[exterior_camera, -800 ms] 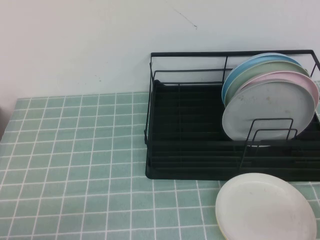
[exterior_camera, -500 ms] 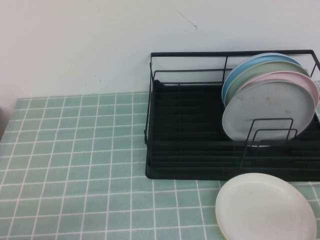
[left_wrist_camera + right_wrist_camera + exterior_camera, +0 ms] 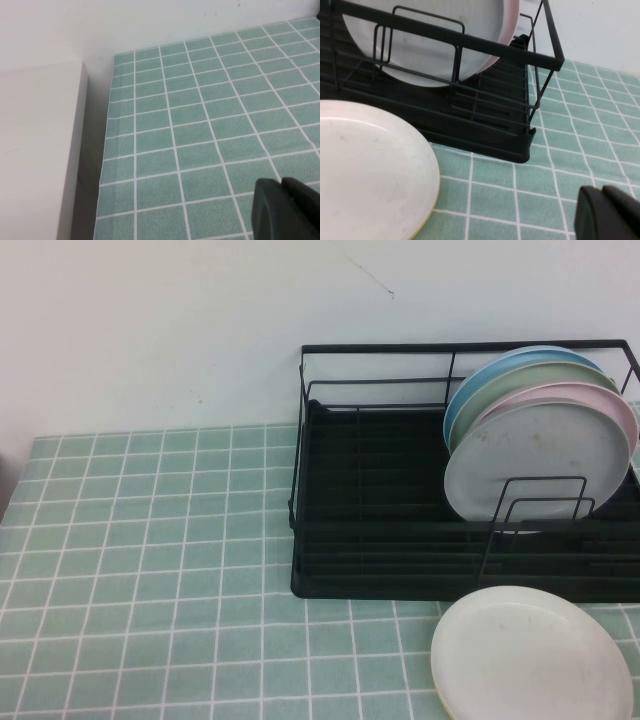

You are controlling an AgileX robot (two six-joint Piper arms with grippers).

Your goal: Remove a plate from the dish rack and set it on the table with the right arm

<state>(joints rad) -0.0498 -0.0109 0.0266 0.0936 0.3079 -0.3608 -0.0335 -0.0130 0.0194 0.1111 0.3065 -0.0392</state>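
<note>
The pale grey plate stands upright at the front of a row of plates in the black wire dish rack, at the rack's right end; it also shows in the right wrist view. Behind it stand a pink plate, a pale green one and a blue one. The table is mint-green tile. My right gripper is shut and empty, well above the tiles beside the rack's corner. My left gripper is shut and empty over the table's left part. Neither gripper shows in the high view.
A cream-white plate lies flat on the table in front of the rack; it also shows in the right wrist view. A white wall runs behind the table. A white block stands past the table's left edge.
</note>
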